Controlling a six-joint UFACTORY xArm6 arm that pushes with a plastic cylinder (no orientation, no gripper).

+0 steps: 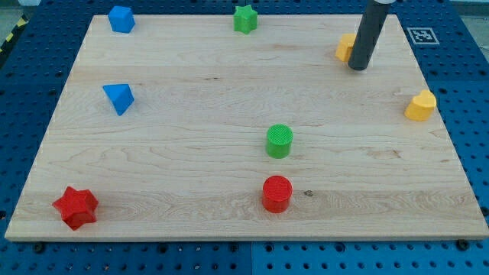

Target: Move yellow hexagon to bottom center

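The yellow hexagon [344, 47] lies near the view's top right of the wooden board [191, 191], partly hidden behind my rod. My tip [357, 67] rests on the board just to the right of and slightly below the hexagon, touching or nearly touching it. A second yellow block, heart-shaped [420, 105], sits near the board's right edge. The red cylinder [277, 194] stands near the bottom centre, with the green cylinder [280, 141] just above it.
A blue block [121, 18] sits at the top left and a blue triangle-like block [119, 98] lower on the left. A green star [244, 18] is at the top centre. A red star [76, 207] is at the bottom left.
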